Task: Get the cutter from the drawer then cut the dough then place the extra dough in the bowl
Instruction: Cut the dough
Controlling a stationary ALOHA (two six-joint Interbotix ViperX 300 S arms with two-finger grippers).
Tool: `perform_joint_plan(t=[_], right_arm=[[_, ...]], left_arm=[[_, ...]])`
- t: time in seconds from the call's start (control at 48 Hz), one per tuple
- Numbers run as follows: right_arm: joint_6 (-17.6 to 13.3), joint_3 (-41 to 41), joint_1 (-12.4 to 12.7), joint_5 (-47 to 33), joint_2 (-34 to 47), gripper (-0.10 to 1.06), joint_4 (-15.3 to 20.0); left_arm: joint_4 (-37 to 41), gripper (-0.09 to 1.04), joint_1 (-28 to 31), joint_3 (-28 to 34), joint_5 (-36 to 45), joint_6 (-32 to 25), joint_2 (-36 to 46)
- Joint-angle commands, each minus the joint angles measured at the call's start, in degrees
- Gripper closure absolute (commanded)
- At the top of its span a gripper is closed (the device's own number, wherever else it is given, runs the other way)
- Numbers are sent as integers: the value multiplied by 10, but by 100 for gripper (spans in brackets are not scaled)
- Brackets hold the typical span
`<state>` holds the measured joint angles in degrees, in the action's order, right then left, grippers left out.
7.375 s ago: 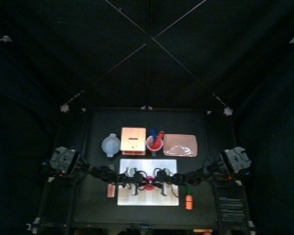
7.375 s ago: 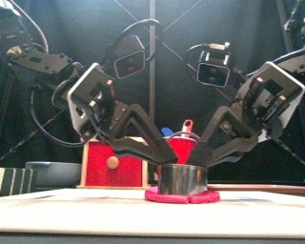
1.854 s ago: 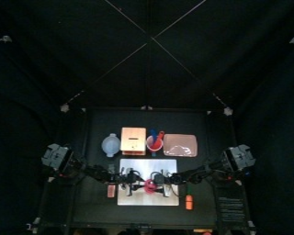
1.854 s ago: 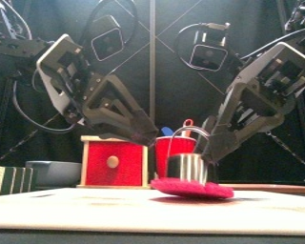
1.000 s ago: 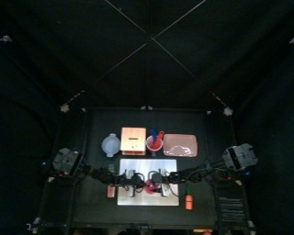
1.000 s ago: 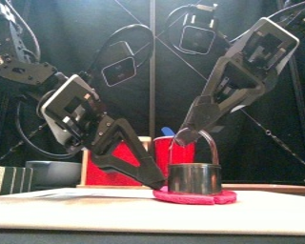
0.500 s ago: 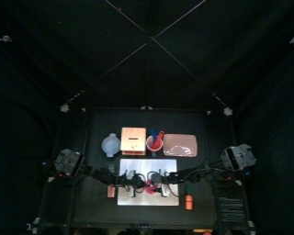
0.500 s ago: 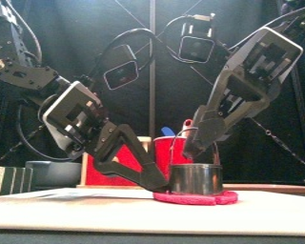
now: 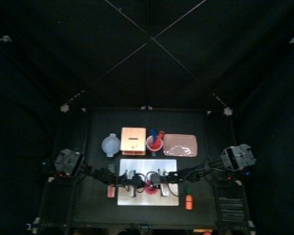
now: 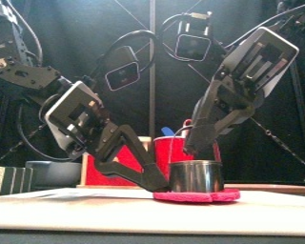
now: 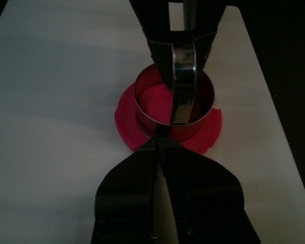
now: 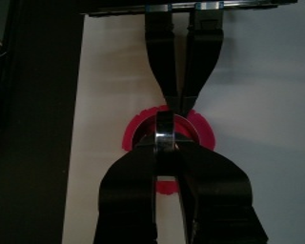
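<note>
Where the scene is viewed from above, a white cutting board is seen toward the front of the black counter, and a pink disc of dough is laid on it. The left arm and the right arm are extended over the board from their own sides, and the two sets of jaws are met over the dough. Behind the board, a bowl, a wooden box, a red cup and a pink tray are lined up in a row.

From the front, the metal cutter is seen upright on the dough. The right jaws are clamped on the cutter's top. The left jaws are held low, at the dough's left edge, just beside the cutter's wall.

In the left wrist view, the left jaws are seen pressed together, with their tips at the dough's near edge. Whether any dough is pinched between them cannot be told. The cutter is seated in the dough, and its arched handle is grasped by the right jaws.

In the right wrist view, the right jaws are seen clenched on a metal part of the cutter. The dough is spread beneath it on the board. The left jaws are drawn to a narrow point at the far edge of the dough.
</note>
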<state>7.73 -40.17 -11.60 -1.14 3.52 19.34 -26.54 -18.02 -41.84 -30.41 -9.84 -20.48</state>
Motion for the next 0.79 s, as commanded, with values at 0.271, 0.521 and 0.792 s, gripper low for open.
perform_joint_plan(t=[0.271,0.521,0.792], right_arm=[[0,7,19,25,-118,56,-39],[0,-30,35,26,-175,56,-42],[0,-62,38,22,-203,56,-26]], left_arm=[[-3,44,2,4,4,1,4],[-11,44,2,4,23,1,4],[-14,44,2,4,24,1,6]])
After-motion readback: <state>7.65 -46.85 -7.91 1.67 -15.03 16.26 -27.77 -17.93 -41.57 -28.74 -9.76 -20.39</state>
